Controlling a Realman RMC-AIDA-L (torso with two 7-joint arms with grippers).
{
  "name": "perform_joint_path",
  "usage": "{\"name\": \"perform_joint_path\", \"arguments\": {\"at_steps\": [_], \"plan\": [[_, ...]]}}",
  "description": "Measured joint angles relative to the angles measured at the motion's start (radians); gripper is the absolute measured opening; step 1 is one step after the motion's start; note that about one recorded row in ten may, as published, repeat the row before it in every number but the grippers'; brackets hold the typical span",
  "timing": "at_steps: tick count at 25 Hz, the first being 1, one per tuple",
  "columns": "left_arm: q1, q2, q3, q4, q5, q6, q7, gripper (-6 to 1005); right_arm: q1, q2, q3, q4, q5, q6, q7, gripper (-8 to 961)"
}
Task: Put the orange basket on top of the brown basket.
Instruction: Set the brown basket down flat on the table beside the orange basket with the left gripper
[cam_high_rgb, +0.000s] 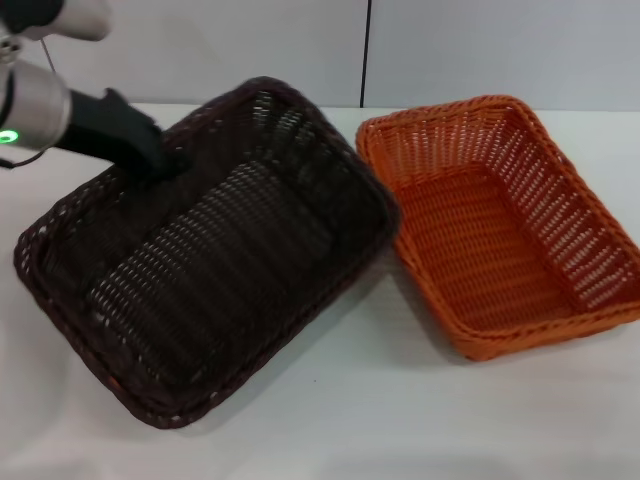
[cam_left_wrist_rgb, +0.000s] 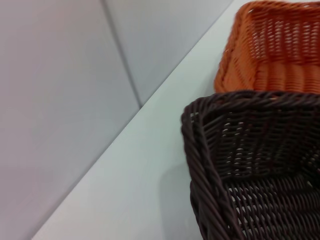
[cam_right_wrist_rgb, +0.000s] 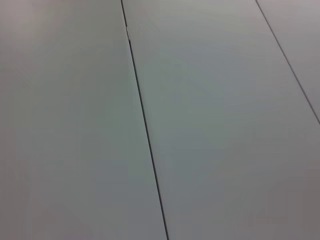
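Observation:
The brown basket (cam_high_rgb: 210, 270) lies on the left of the white table, turned at an angle. The orange basket (cam_high_rgb: 490, 240) lies to its right, their near corners almost touching. Both are empty. My left gripper (cam_high_rgb: 165, 165) is at the far left rim of the brown basket, dark against the dark weave. The left wrist view shows a corner of the brown basket (cam_left_wrist_rgb: 250, 165) close up and the orange basket (cam_left_wrist_rgb: 275, 45) beyond it. My right gripper is out of view.
The white table (cam_high_rgb: 380, 400) runs back to a grey panelled wall (cam_high_rgb: 450, 50) just behind both baskets. The right wrist view shows only wall panels (cam_right_wrist_rgb: 200, 125) with a dark seam.

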Motion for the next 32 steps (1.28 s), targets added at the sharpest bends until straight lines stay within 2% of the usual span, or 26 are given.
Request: {"name": "perform_joint_path", "arguments": {"at_steps": [1,3,6,7,15,20,24,25,27,32], "plan": [[0.000,0.000,0.000,0.000,0.000,0.000,0.000,237,0.000,0.000,0.000,0.000,0.000,0.000,0.000,836],[-0.026,-0.018,0.006,0.009,0.001,0.000,0.024,225,0.000,0.000,0.000,0.001,0.000,-0.001,0.000,836],[-0.035,-0.024,0.010,0.011,0.003,0.001,0.034,223,0.001,0.000,0.000,0.002,0.000,-0.001,0.000,836],[-0.067,-0.032,0.024,0.034,0.005,0.007,0.064,222,0.001,0.000,0.000,0.002,0.000,-0.001,0.000,836],[-0.149,-0.037,0.067,0.178,-0.019,0.105,0.154,201,0.000,-0.002,0.000,-0.006,0.000,0.000,0.000,835],[-0.151,-0.038,0.129,0.217,-0.071,0.182,0.165,201,0.011,-0.003,0.001,-0.015,0.000,0.006,0.000,835],[-0.149,-0.041,0.162,0.218,-0.086,0.192,0.163,202,0.018,-0.004,0.002,-0.020,0.000,0.009,0.000,835],[-0.138,-0.044,0.205,0.208,-0.093,0.209,0.162,202,0.020,-0.005,0.002,-0.024,0.000,0.009,0.000,835],[-0.133,-0.044,0.223,0.200,-0.095,0.221,0.161,202,0.020,-0.005,0.001,-0.026,0.000,0.009,0.000,835],[-0.112,-0.044,0.259,0.158,-0.113,0.254,0.161,295,0.017,-0.005,0.002,-0.030,0.000,0.005,0.000,835]]}}
